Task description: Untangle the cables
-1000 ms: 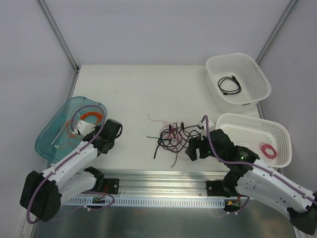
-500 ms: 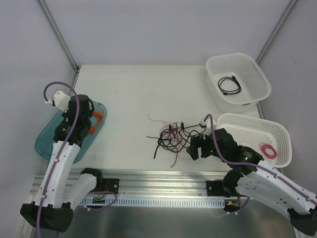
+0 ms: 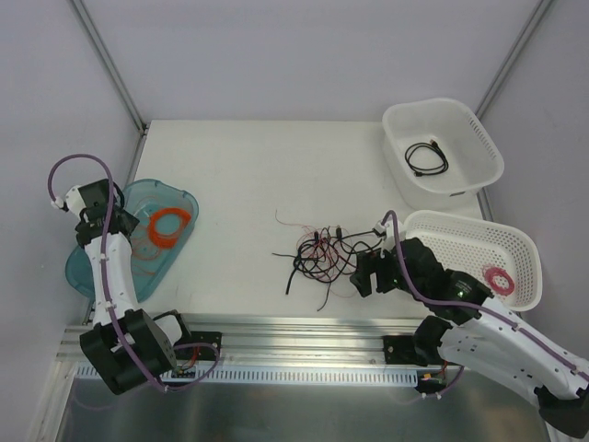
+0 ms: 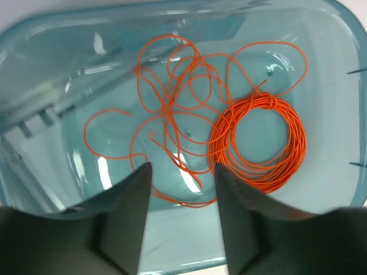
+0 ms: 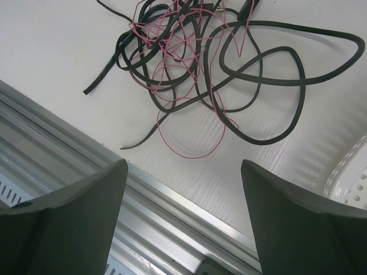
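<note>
The cables (image 3: 322, 256) lie in a loose tangle of black and thin red wires on the white table, right of centre. In the right wrist view the cables (image 5: 200, 69) sit just beyond my right gripper (image 5: 183, 166). That gripper is open wide, well above the table, and touches nothing. My right gripper (image 3: 366, 273) stands at the tangle's right side. My left gripper (image 4: 182, 167) hangs above the teal tray (image 4: 321, 34), open a little with nothing between its fingers. Below it lie an orange ring coil (image 4: 258, 143) and loose orange wire (image 4: 166, 103).
The teal tray (image 3: 87, 267) sits at the table's left edge. A white basket (image 3: 488, 175) at the back right holds a black cable (image 3: 428, 158). A second white basket (image 3: 525, 249) on the right holds a pink spool (image 3: 500, 281). An aluminium rail (image 5: 143, 217) runs along the front edge.
My left arm has swung from the table beside the tray up and left over the tray, and its jaws have parted. The right arm has hardly moved.
</note>
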Action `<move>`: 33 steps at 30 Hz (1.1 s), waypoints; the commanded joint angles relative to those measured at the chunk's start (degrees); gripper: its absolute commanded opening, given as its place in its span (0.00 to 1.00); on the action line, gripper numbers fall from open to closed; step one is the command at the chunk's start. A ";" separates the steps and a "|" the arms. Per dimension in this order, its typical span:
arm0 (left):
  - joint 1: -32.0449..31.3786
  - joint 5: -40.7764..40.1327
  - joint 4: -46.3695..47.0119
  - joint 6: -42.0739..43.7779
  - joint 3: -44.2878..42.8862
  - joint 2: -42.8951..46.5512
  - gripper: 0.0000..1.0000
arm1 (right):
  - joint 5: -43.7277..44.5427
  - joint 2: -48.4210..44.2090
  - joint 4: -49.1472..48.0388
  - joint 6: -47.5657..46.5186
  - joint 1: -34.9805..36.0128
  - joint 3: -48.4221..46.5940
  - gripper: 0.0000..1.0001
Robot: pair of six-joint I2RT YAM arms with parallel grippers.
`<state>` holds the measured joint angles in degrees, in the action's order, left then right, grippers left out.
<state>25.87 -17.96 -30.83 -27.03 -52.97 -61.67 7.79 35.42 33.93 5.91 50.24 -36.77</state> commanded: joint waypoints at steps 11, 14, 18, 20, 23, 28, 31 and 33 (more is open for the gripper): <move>-5.36 19.24 4.02 6.53 2.35 11.92 0.99 | 6.27 11.77 1.40 0.94 0.12 -7.95 0.84; -16.06 21.46 4.90 12.34 2.78 12.98 0.99 | 7.76 16.51 1.14 -0.19 -1.10 -10.33 0.81; -24.43 29.61 6.48 15.07 4.80 13.42 0.99 | 4.87 22.14 -2.01 -2.39 -4.96 -12.27 0.78; -29.00 34.79 9.90 16.21 7.77 13.77 0.99 | 2.85 25.20 -4.38 -3.53 -7.77 -13.41 0.77; -33.85 36.32 14.30 17.70 11.48 12.63 0.99 | 1.26 29.95 -7.46 -5.12 -10.24 -14.37 0.74; -37.12 39.74 15.36 17.80 12.80 10.78 0.99 | 0.03 38.75 -11.25 -7.04 -12.27 -17.01 0.67; -37.29 40.02 15.89 17.71 13.85 11.48 0.99 | 0.38 44.63 -13.89 -7.58 -12.27 -18.07 0.60; -37.38 38.88 15.98 17.88 14.12 12.01 0.99 | 1.08 47.79 -15.21 -7.76 -12.27 -19.12 0.52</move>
<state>-11.22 19.27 -18.00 -10.81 -39.40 -51.11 8.91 80.34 22.83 -0.27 38.06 -52.84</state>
